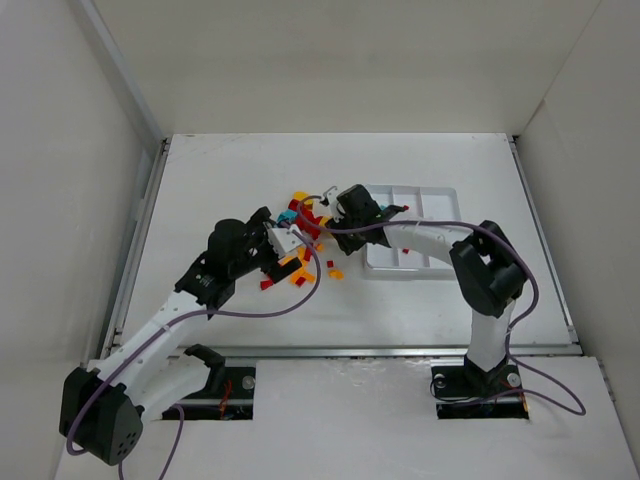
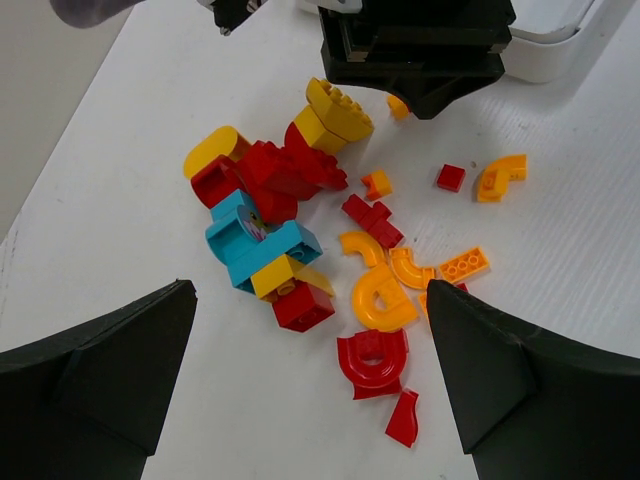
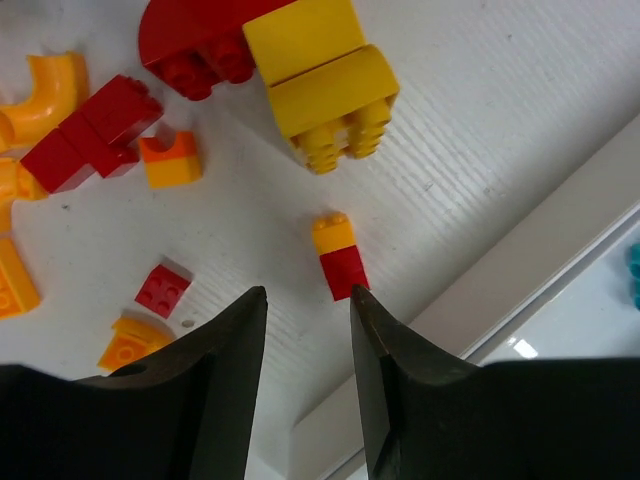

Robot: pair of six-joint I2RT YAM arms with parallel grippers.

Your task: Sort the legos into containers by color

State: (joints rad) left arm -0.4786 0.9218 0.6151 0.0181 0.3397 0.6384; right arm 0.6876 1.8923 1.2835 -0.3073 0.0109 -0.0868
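Observation:
The legos [image 1: 303,236] lie in a loose pile of red, orange-yellow and teal pieces left of the white tray of containers [image 1: 440,192]. My left gripper [image 1: 288,250] hovers open over the pile's near side. In the left wrist view a red curved piece [image 2: 372,362] and a small red sliver [image 2: 404,418] lie between its wide fingers [image 2: 110,370], with a teal brick [image 2: 262,245] further ahead. My right gripper [image 3: 307,292] is open with nothing in it. A small yellow-and-red stacked brick [image 3: 340,256] lies just beyond its fingertips, beside the tray rim [image 3: 540,280].
A large yellow brick [image 3: 320,80] joined to a red piece [image 3: 195,40] lies ahead of the right gripper. A teal piece [image 3: 633,265] shows inside the tray. The right gripper's body [image 2: 415,50] hangs over the pile's far side. White walls enclose the table.

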